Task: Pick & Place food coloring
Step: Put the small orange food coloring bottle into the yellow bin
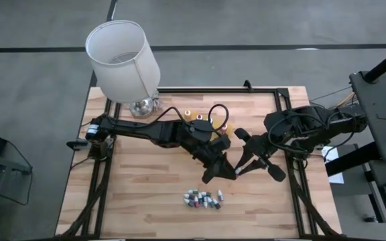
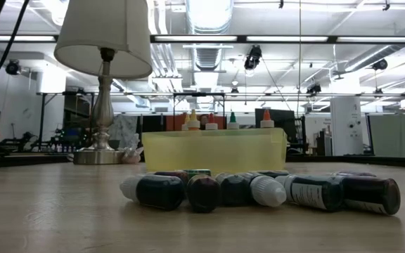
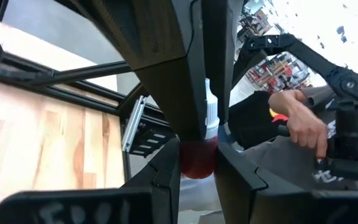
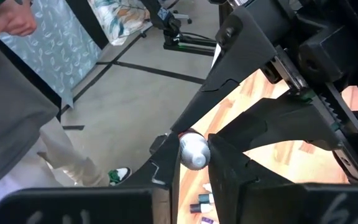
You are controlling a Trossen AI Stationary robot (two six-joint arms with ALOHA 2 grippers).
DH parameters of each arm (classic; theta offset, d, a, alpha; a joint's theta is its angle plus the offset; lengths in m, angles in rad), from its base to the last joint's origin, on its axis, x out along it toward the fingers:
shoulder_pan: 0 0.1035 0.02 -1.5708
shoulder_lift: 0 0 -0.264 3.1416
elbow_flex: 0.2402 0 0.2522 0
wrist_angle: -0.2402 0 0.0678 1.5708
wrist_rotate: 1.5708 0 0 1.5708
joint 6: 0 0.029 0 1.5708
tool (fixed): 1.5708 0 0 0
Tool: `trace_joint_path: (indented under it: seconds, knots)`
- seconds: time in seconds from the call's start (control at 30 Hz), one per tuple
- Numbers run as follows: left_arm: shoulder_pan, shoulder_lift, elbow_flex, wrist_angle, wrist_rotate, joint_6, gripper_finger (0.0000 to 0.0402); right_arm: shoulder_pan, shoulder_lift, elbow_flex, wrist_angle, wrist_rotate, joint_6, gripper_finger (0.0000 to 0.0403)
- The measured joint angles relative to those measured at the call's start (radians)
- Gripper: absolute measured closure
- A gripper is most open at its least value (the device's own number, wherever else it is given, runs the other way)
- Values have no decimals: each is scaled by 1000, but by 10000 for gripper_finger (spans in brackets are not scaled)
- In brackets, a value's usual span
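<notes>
Bright, even light falls from ceiling strip lights point(image 2: 209, 39) in the low view, leaving soft shadows on the desk point(image 1: 146, 194). The low view's background is hazy. Both wrist views show blurred foreground and overexposed patches.

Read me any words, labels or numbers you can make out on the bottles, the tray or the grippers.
None can be read.
Small vials: dark labels, print too small.
Left gripper: blurred white lettering on its body.
Right gripper: same, illegible.
Yellow tray: no marking visible.

Robotics lab: open ceiling ducts point(image 2: 209, 53), strip lighting, equipment racks point(image 2: 62, 116) behind the wooden table point(image 1: 146, 194).
</notes>
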Motion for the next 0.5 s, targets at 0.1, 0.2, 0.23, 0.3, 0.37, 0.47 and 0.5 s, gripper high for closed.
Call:
trace_joint_path:
  seconds: [0.1, 0.2, 0.23, 0.3, 0.37, 0.47, 0.5]
  knots:
    - [3, 0, 0, 0, 1, -59, 339, 0, 0, 0, -1, 0, 0, 351]
    - [4, 0, 0, 0, 1, -71, 322, 0, 0, 0, -1, 0, 0, 352]
    - [4, 0, 0, 1, 0, -67, 314, 0, 0, 0, -1, -1, 0, 352]
    - [5, 0, 0, 4, -1, -66, 293, 1, 0, 0, -1, -3, 2, 352]
    - [5, 0, 0, 4, -5, -65, 269, 1, 0, 0, -1, -4, 3, 352]
    - [5, 0, 0, 1, -7, -64, 235, 1, 0, 0, -2, -6, 10, 351]
    - [6, 0, 0, -9, -7, -60, 226, 1, 0, 0, -1, -6, 14, 351]
